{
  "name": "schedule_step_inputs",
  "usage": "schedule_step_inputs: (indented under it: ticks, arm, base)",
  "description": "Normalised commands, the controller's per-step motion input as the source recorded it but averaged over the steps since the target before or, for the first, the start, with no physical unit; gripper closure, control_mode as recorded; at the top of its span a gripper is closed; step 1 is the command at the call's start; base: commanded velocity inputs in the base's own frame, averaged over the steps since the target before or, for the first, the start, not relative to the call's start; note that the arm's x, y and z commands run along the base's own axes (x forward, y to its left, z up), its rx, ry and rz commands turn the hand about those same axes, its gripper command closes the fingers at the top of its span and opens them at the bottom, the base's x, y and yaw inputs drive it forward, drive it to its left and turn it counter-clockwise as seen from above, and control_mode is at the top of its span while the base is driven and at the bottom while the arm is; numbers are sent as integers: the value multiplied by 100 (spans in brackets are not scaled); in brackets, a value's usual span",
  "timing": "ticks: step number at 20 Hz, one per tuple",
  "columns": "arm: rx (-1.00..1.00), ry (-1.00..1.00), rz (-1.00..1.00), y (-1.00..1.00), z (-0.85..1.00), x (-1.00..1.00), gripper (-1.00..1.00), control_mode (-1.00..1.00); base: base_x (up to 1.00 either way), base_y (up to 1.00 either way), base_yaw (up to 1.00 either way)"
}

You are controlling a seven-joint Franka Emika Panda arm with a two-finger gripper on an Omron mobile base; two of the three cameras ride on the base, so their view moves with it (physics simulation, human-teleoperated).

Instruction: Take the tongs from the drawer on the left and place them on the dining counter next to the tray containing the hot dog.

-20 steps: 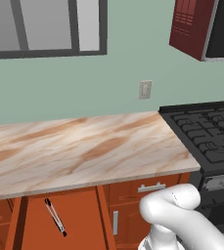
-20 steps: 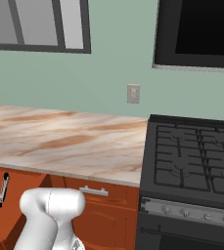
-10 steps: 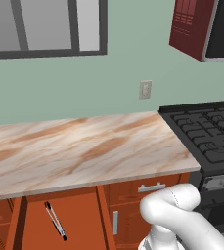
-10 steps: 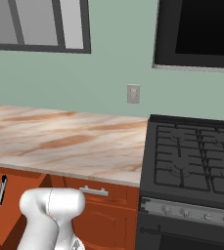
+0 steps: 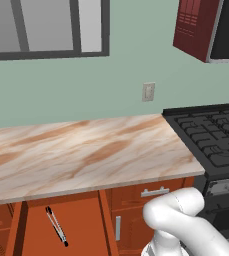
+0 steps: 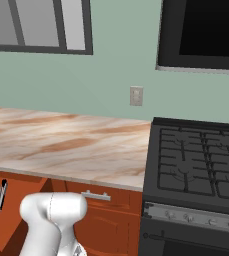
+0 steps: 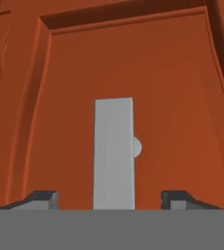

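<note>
1. The tongs [image 5: 56, 226] lie flat on the floor of the open drawer [image 5: 81, 220], below the front edge of the wall-side surface [image 5: 86, 155]. In the left base view they run on a diagonal, with one black tip toward the drawer's near end. In the right base view the tongs [image 6: 1, 197] show at the far left, also in the drawer.

2. Handling, as a judgement: thin metal – light and stiff, not fragile. The smooth arms are likely slippery, and the two arms may spring or pinch together under pressure.

3. Where to take hold, as a judgement: across both arms near mid-length, jaws square to the long axis, so the tool hangs balanced. A hold near a tip would likely let it swing. Lying flat on the drawer floor, it leaves little room beneath – the fingers must come down close on either side.

4. The gripper [image 7: 113, 200] holds nothing. In the hand view its two fingertips [image 7: 42, 197] stand well apart, one on each side of a silver bar handle [image 7: 113, 154] on a red-brown panel [image 7: 177, 97].

5. The handle sits between the open jaws; no contact with either fingertip can be made out.

6. Which front the panel belongs to cannot be told from the hand view.
</note>
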Motion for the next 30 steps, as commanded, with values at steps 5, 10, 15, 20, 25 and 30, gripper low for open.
schedule_step_inputs:
  ticks: [5, 10, 15, 20, 25, 30]
  arm:
    - [0, -2, 0, 0, 0, -71, -100, -100]
    - [0, -2, -1, 0, 16, -53, -100, -100]
    - [1, -5, -5, -1, 29, -47, -100, -100]
    - [3, -1, -5, -13, 28, -45, -100, -100]
    - [6, 0, -3, -19, 39, -50, -100, -100]
    - [7, -2, -1, -14, 47, -52, -100, -100]
  base:
    - [0, 0, 0]
    - [0, 0, 0]
    - [0, 0, 0]
    - [0, 0, 0]
    - [0, 0, 0]
    - [0, 0, 0]
